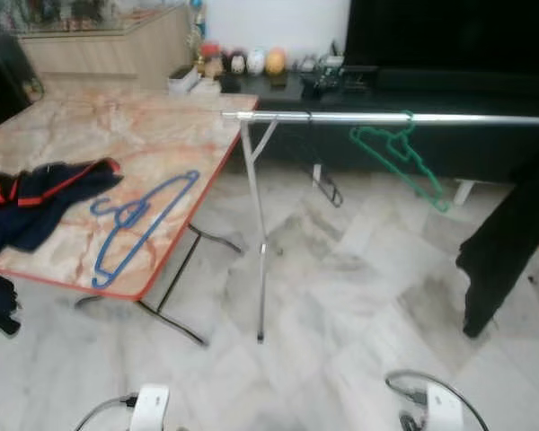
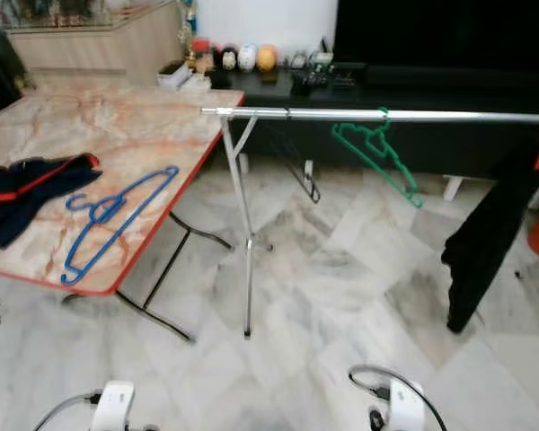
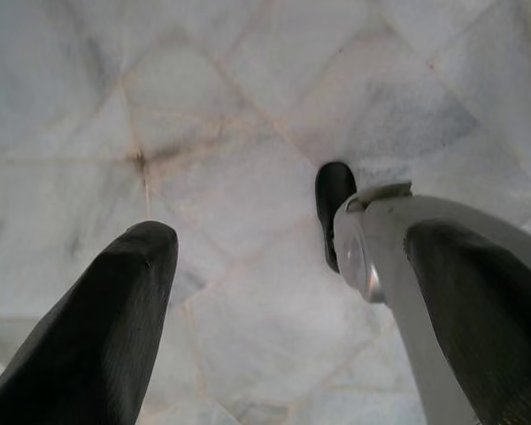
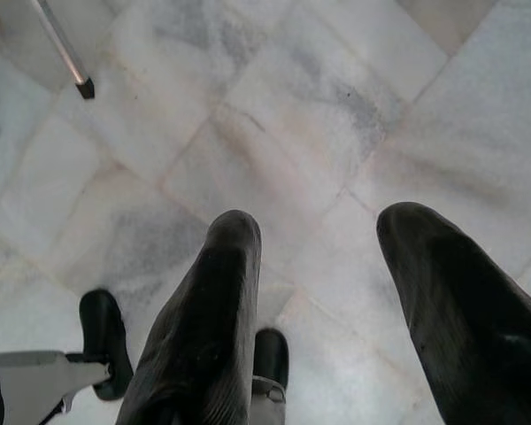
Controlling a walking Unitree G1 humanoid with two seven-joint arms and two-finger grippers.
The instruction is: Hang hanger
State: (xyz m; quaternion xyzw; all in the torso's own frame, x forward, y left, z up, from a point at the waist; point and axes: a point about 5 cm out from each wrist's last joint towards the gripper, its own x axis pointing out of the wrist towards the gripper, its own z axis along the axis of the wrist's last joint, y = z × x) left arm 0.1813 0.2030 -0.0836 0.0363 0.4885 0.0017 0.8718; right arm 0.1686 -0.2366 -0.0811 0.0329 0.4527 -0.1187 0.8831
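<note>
Lying flat on the marble counter (image 1: 153, 126) at left, the blue hanger (image 1: 142, 224) is sitting just right of dark clothing (image 1: 36, 202). A green hanger (image 1: 400, 162) is hanging on the silver rail (image 1: 386, 118), with a black garment (image 1: 508, 242) cut off at the right edge. Wrist views are adding the left pincer (image 3: 292, 292) and right pincer (image 4: 323, 292), both spread open, empty, pointing down at the tiled floor (image 4: 336, 106). Far shelf items are too blurred to identify.

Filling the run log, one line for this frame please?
blue plastic hanger: flat on marble table | green hanger: on chrome rail | left gripper: open, empty | right gripper: open, empty
</note>
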